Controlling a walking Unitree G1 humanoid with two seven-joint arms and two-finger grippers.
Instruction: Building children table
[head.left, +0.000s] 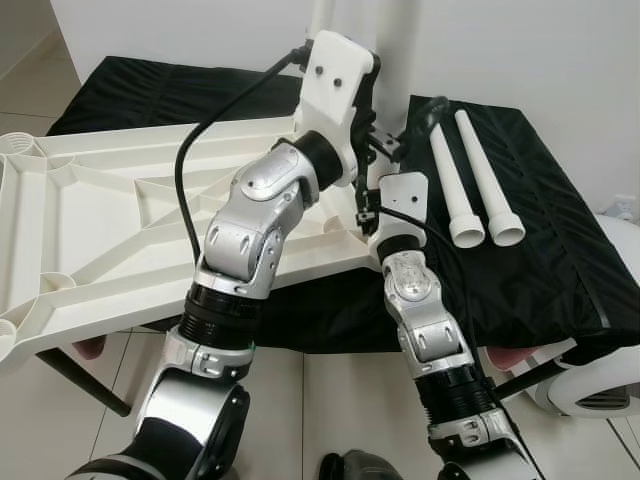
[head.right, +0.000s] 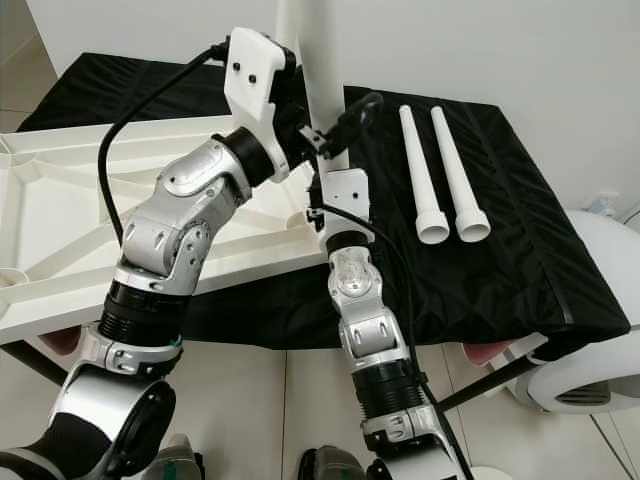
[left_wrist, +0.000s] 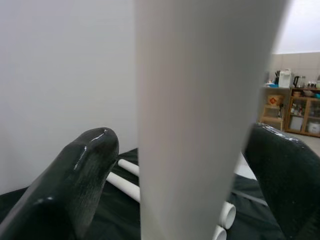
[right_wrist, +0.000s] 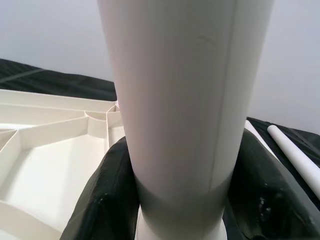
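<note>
- Centrally, a white table leg (head.right: 318, 90) stands upright at the near right corner of an upside-down white tabletop (head.left: 90, 240), whose ribbed underside faces up.
- Tabletop rests on a surface draped in black cloth (head.left: 540, 240), with its near edge overhanging toward the robot.
- Left gripper (left_wrist: 185, 165) reaches in from the tabletop side, higher up the upright leg. One black finger (left_wrist: 75, 185) sits on each side of the leg; whether they press on it cannot be told.
- Right gripper (right_wrist: 180, 200) is lower down, just above the tabletop's corner, its two fingers (right_wrist: 112, 195) clasped against the leg's base on both sides.
- Two spare legs (head.left: 470, 180), also white, lie side by side on the cloth to the right of the tabletop, well apart from it, flared ends toward the robot.
- Beyond the tabletop is a plain white wall (head.right: 500, 50).
- Below the tabletop's near edge, pale tiled floor (head.left: 60, 400) shows.
</note>
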